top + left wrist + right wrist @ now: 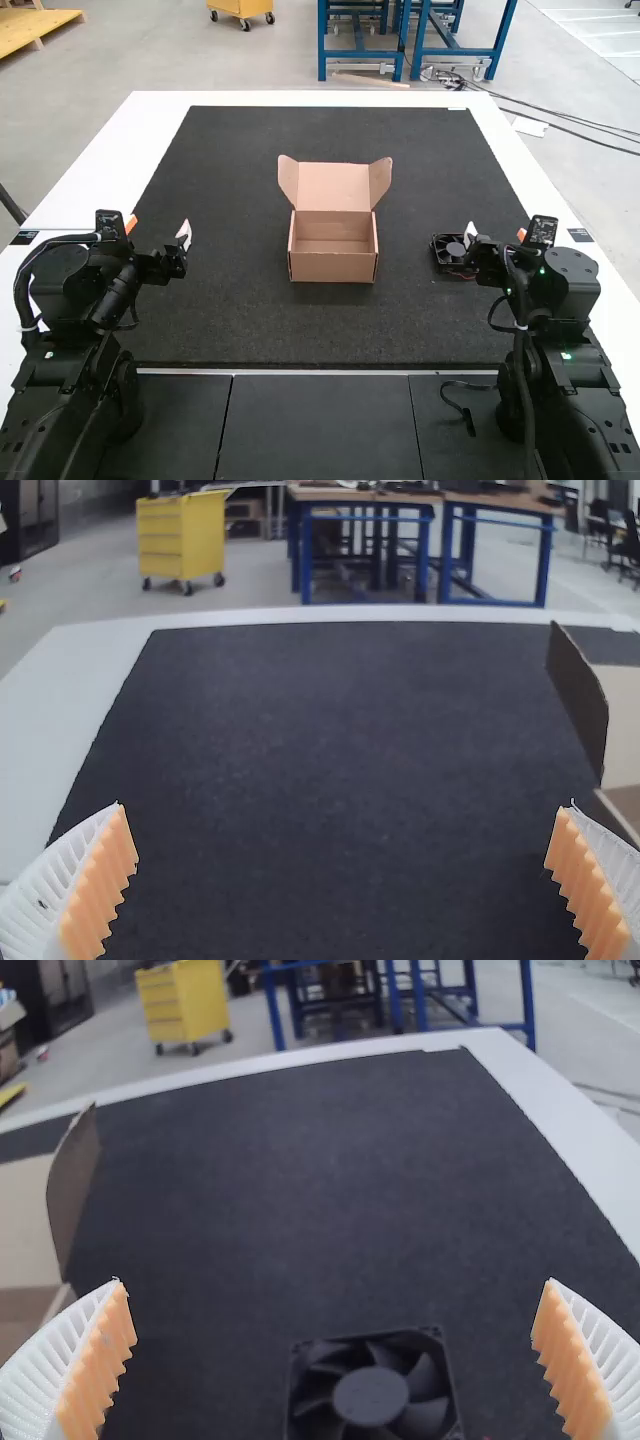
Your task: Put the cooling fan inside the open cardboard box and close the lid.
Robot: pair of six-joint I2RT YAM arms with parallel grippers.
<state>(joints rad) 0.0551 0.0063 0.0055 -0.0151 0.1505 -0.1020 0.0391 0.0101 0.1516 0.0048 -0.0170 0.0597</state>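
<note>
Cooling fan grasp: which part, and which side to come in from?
Grip the cooling fan across two opposite straight sides of its square frame, coming down from above. It lies flat on the mat with its blades facing up, so the outer frame is probably the only solid hold. The open right tool is nearest.

Left gripper [180, 250] spread wide, right gripper [472, 252] spread wide, both arms folded low
</note>
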